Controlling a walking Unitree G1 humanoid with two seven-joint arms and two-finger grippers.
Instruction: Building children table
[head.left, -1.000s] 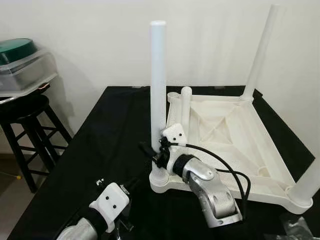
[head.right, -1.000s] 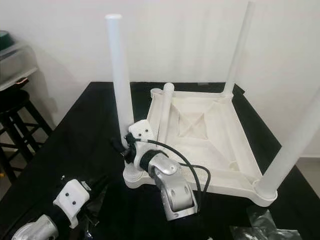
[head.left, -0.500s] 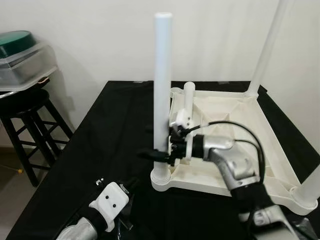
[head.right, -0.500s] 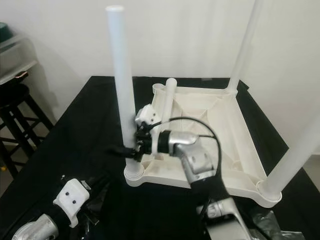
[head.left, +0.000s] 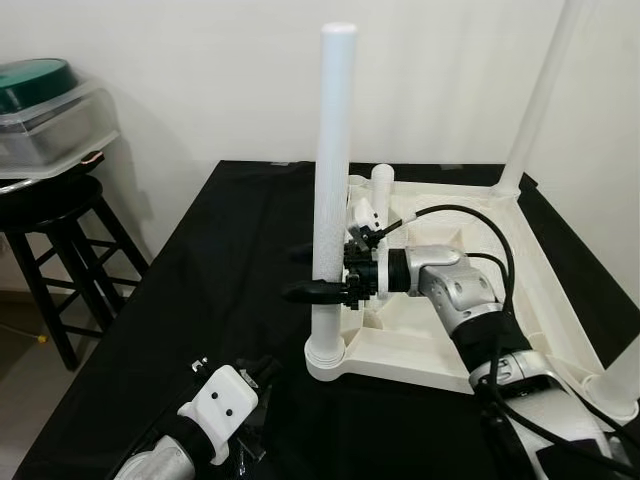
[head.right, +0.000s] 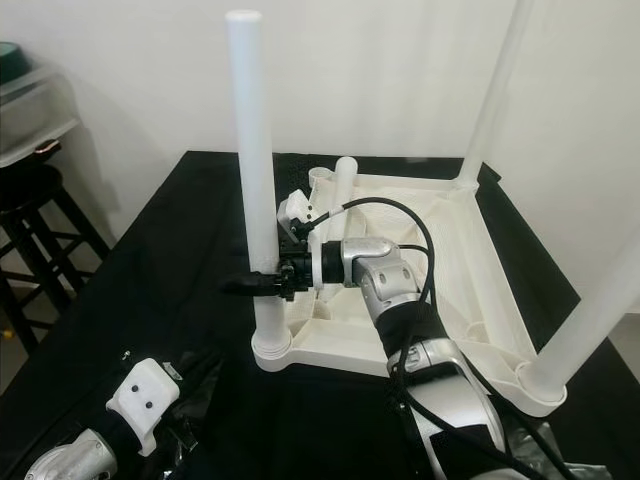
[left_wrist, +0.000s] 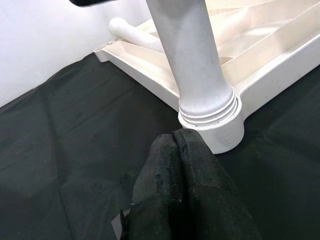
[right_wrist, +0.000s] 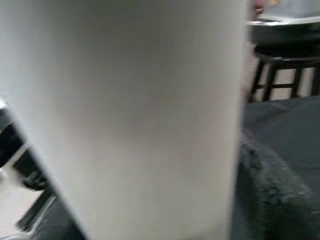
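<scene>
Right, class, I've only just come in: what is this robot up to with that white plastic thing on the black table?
It is assembling a small table. The white tabletop lies upside down on the black cloth. The right hand has its fingers either side of the near-left leg, which stands upright in its corner socket. Two more legs stand upright at other corners, and a shorter white tube rests inside the tabletop. The left hand hovers low over the cloth, fingers together, near that socket.

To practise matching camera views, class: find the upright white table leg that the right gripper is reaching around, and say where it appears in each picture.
Left eye view: table leg stands centre, the right gripper around it.
Right eye view: left of centre.
Left wrist view: its lower end, upper middle.
Right wrist view: a pale blur close up.
Shared landmark: the ribbed corner socket at its foot.
</scene>
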